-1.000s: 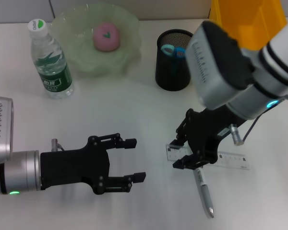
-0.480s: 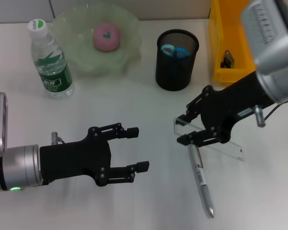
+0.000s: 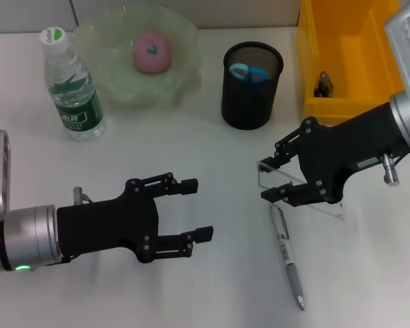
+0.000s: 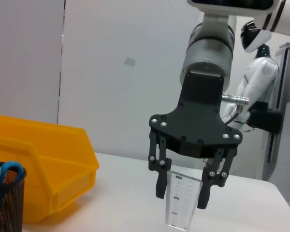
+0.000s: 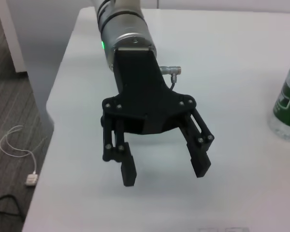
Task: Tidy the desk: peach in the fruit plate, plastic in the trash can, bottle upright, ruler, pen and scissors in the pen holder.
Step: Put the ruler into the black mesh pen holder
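left gripper [image 3: 191,219]: mine, jaws wide, holding nothing, parked low at near desk.
pen [image 3: 288,256]: one, flat on desk, not yet picked.
right gripper [image 3: 273,178]: mine, clamped on ruler [image 3: 307,195], one, lifted edge-on off desk, I judge for carrying to holder [image 3: 251,85].
holder: one, scissors [image 3: 248,72] inside.
bottle [image 3: 70,85]: one, upright.
peach [image 3: 151,52]: one, in plate [image 3: 109,68].
bin [image 3: 342,58]: one, yellow, far right.

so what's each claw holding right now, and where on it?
Right claw pinches the clear ruler by one end. Left claw is open, holding nothing.
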Robot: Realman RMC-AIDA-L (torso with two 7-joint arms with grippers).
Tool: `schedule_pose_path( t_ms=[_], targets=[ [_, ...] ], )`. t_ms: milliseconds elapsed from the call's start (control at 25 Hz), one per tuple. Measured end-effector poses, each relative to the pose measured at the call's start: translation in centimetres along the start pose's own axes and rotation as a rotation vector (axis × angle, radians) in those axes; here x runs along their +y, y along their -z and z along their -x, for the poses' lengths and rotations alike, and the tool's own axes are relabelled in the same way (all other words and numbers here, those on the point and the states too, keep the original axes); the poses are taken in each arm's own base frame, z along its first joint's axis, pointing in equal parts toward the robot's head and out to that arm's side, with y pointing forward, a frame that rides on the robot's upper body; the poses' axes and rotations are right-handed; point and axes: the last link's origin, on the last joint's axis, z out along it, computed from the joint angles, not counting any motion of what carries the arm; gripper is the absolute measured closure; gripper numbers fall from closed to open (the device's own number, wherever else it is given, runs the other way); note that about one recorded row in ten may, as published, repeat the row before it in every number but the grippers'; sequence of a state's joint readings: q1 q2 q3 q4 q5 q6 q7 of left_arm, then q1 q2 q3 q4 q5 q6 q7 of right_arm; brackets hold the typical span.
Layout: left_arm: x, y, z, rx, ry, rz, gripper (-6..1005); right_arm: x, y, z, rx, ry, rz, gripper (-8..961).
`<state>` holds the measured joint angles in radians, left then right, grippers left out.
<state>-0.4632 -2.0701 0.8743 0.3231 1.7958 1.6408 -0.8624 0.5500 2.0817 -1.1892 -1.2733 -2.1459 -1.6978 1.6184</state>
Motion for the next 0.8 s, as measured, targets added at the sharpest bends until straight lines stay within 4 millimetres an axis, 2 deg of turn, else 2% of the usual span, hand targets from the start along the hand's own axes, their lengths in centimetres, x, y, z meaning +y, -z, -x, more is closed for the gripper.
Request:
schedule_pose_path(
  t_ms=[280,600,800],
  targets=[
    [0.0,-0.1,0.0,0.015,0.013,-0.01,216,0.7,0.9,-1.1,-0.089,0.126,-0.055,566],
    [-0.2,-0.2,-0.3,0.035,0.024,-0.027,216,1.4,1.9,-1.5,-0.143,0.229,-0.117,567],
    [-0.3,-0.4,-0.3,0.048,0.035,-0.031,216,1.7,2.0,-2.2,-0.221,0.244,-0.145,567]
  ],
)
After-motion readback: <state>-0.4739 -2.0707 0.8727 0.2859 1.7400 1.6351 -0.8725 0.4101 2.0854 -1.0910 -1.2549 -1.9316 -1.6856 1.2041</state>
